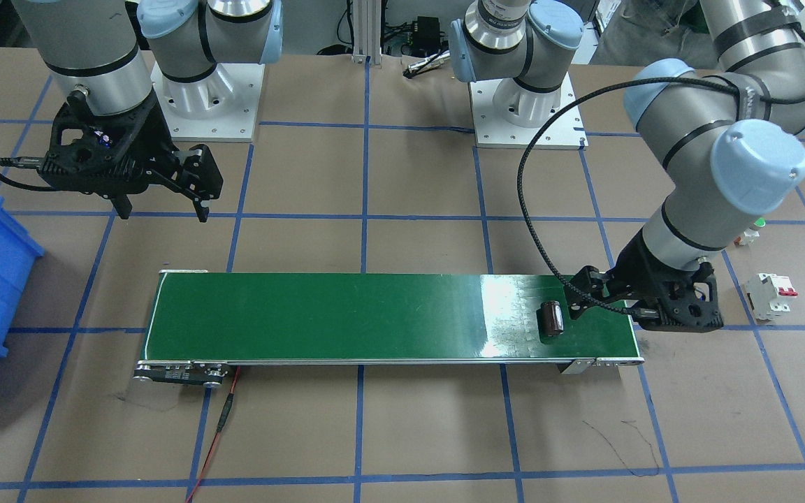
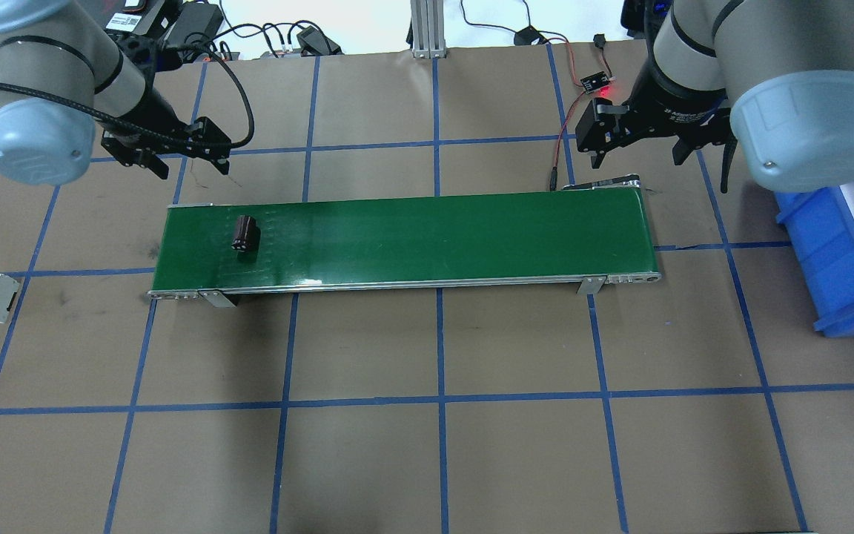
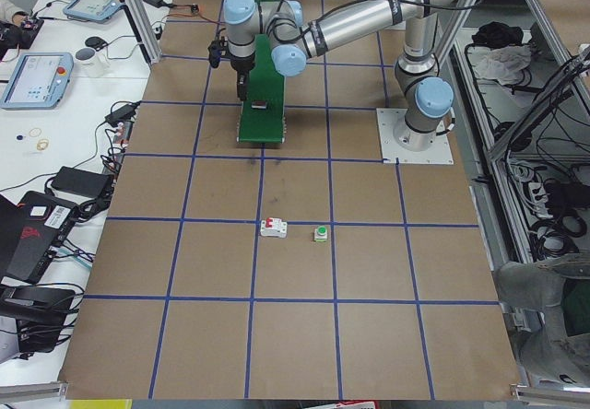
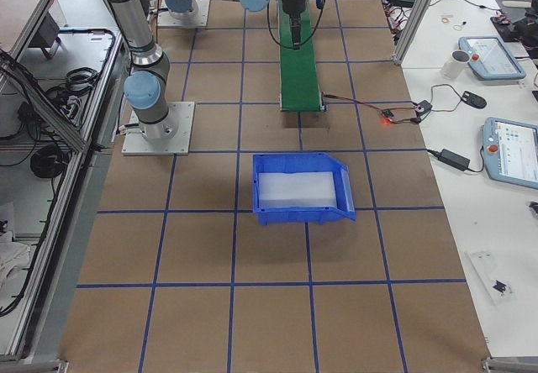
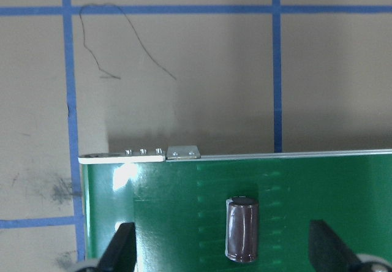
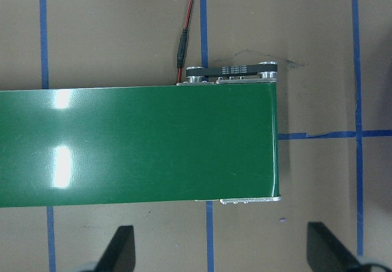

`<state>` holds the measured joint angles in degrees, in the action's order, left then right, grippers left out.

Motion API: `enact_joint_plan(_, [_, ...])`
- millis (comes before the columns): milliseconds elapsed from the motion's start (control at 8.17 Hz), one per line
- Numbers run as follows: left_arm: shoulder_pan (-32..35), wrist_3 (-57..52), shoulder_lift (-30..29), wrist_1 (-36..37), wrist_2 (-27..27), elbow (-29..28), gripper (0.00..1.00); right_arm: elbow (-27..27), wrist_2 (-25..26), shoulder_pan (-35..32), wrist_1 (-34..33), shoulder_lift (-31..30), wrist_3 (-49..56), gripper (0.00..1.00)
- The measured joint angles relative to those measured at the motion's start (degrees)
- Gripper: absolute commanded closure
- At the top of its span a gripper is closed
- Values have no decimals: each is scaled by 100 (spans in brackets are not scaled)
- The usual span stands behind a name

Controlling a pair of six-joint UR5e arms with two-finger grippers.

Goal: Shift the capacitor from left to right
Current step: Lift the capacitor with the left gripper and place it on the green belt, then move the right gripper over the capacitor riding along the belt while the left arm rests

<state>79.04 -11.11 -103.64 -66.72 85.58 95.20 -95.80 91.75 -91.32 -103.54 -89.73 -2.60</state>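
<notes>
Black left pincer (image 2: 193,167) agape, tilted, near capacitor (image 2: 244,233)

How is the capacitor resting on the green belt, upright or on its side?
On its side. In the left wrist view the capacitor shows its long rounded body lying flat on the belt.

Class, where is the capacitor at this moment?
In the overhead view the capacitor lies on its side on the green belt, near the belt's left end, close to the open left gripper but not held.
</notes>
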Motion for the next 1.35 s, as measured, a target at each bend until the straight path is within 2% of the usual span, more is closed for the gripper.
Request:
enact_joint_plan(367, [-93, -63, 194, -32, -14, -380, 0, 0, -7, 0, -3, 6, 5, 0])
enact_joint_plan(490, [-113, -70, 246, -249, 92, -415, 0, 0, -9, 0, 2, 8, 5, 0])
enact_joint_plan(980, [-147, -55, 538, -1981, 561, -804, 0, -8, -9, 0, 9, 55, 18, 0])
enact_joint_plan(1347, [-95, -62, 770, -2419, 1025, -874, 0, -134, -69, 0, -10, 96, 67, 0])
